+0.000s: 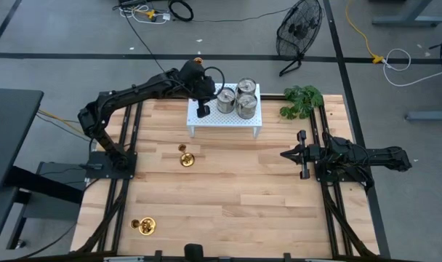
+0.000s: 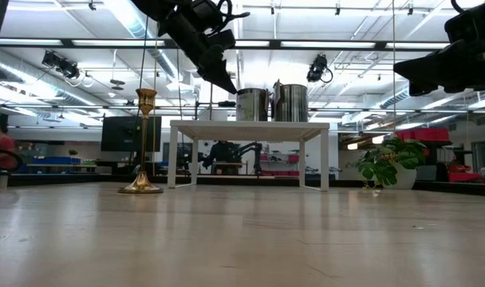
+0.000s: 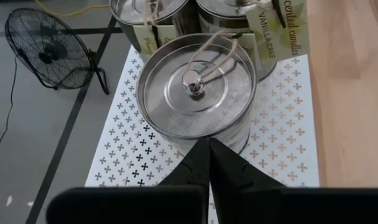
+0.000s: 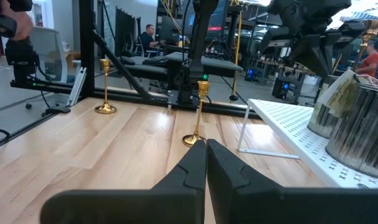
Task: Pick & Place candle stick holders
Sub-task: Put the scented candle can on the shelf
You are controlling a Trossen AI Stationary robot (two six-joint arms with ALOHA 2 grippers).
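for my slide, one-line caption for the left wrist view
Left gripper, shut, hovers over white perforated rack beside nearest of three silver lidded tins.

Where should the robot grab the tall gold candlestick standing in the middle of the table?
Probably by its thin stem, coming in level from the side. The gold candlestick stands upright on the table, with a wide flat foot and a slim stem that closed fingers could wrap. Both grippers are shut now, so one would open first.

three silver tins (image 1: 237, 97) clustered, three gold holders (image 1: 187, 159) upright.
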